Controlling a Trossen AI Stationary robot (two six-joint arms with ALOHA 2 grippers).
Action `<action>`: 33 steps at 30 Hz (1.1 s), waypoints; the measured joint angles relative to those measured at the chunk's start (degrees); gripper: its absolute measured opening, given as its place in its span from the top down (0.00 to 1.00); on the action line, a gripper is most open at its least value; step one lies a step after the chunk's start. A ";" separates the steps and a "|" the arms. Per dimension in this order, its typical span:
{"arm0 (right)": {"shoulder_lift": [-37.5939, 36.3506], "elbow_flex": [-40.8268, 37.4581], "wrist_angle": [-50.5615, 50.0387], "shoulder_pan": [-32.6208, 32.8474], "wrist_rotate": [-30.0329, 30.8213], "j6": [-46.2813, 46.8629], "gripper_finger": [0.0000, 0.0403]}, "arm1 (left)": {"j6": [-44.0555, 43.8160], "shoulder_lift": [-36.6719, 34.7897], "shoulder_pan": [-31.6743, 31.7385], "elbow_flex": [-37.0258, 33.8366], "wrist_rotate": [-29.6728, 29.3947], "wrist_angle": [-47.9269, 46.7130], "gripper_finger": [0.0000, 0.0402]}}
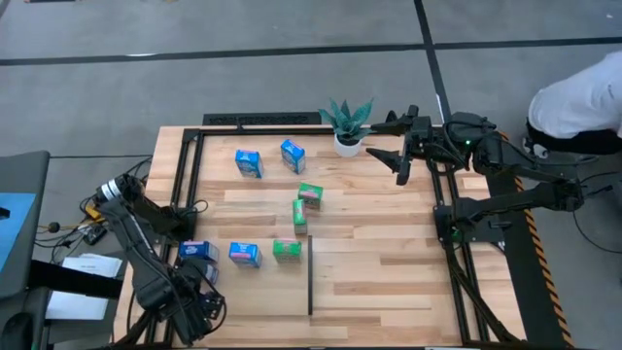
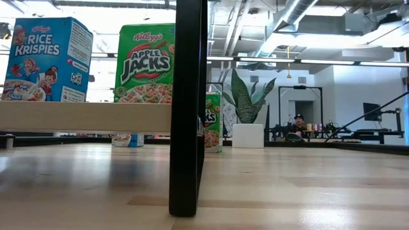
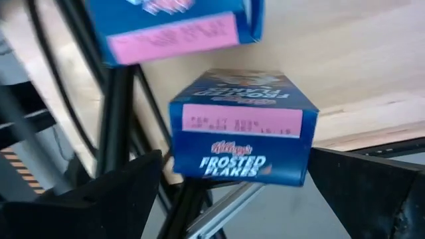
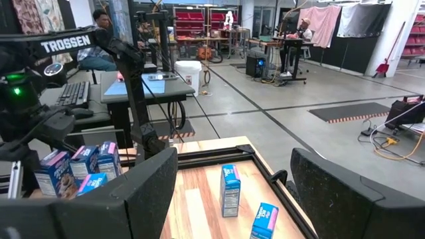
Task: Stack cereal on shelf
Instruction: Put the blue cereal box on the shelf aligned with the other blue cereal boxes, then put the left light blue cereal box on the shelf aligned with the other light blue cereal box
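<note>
While the left gripper (image 3: 226, 192) hovers at the table's (image 1: 389, 282) near-left corner, its fingers (image 3: 119, 199) spread wide and empty, a Frosted Flakes box (image 3: 242, 129) stands upright just ahead, its top facing them. Farther on, Rice Krispies (image 2: 48, 61) and Apple Jacks (image 2: 146, 64) boxes stand upright. Beside the potted plant (image 1: 347, 122), the right gripper (image 1: 397, 146) hangs open.
</note>
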 joint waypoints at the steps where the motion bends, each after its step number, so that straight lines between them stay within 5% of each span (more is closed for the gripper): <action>1: 0.01 0.01 0.00 0.00 0.00 -0.02 0.21 | 0.13 -0.01 0.00 0.92 -0.02 -1.35 0.09; 11: 0.02 0.02 -0.02 0.00 0.00 -0.06 0.21 | 1.49 -0.10 0.00 10.18 -0.92 -5.85 0.09; 18: 0.01 0.00 0.02 0.00 0.00 -0.07 0.21 | 3.08 -1.32 3.87 12.33 -14.57 -5.91 0.09; 24: 0.00 0.00 1.54 0.00 0.00 -0.07 0.21 | 19.67 -3.78 15.20 12.33 -24.88 -5.95 0.09; 33: 0.00 0.01 2.49 0.00 0.00 -0.06 0.21 | 56.27 -5.10 41.55 12.33 -33.50 -5.88 0.09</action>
